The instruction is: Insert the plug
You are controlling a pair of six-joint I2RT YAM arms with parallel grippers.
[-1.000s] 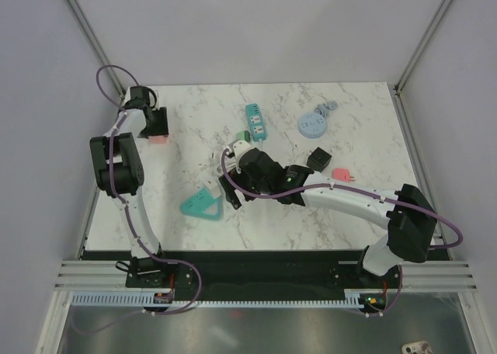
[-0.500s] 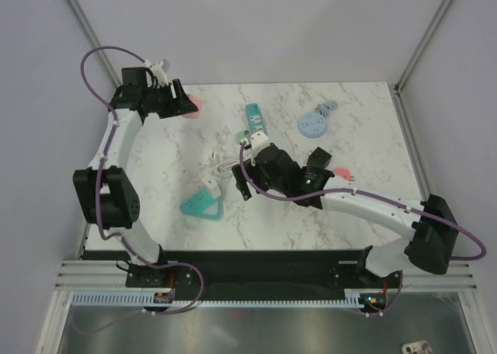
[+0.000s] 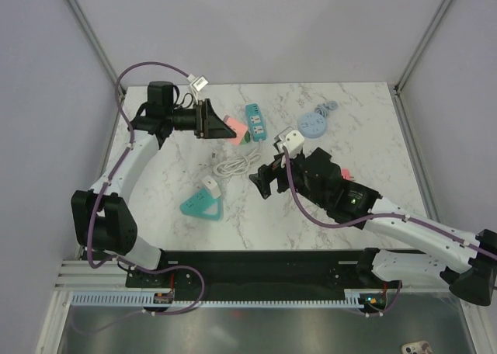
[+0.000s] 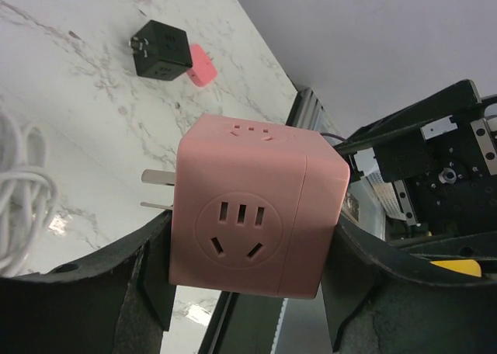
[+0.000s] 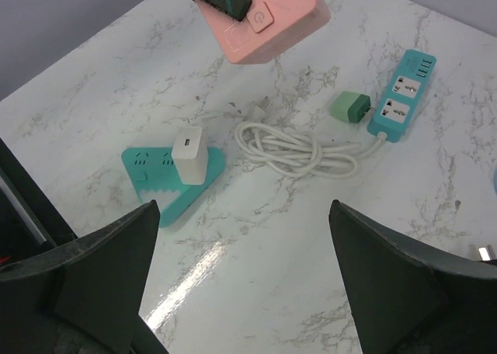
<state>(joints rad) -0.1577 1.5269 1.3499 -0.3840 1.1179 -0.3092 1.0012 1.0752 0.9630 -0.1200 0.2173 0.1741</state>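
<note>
My left gripper is shut on a pink cube socket adapter and holds it in the air above the table's back middle, just left of the teal power strip. In the left wrist view the cube sits between both fingers of the left gripper, its two prongs pointing left. The cube also shows at the top of the right wrist view. My right gripper is open and empty above bare table, with the gap between its fingertips showing only marble.
A green plug lies by the strip, with a coiled white cable beside it. A teal triangular socket carries a white charger. A black cube, a pink plug and a blue disc lie at the right.
My left arm has swung from the back left corner to the right, carrying the pink cube toward the teal strip. My right gripper has drawn back to the right, away from the teal triangle.
</note>
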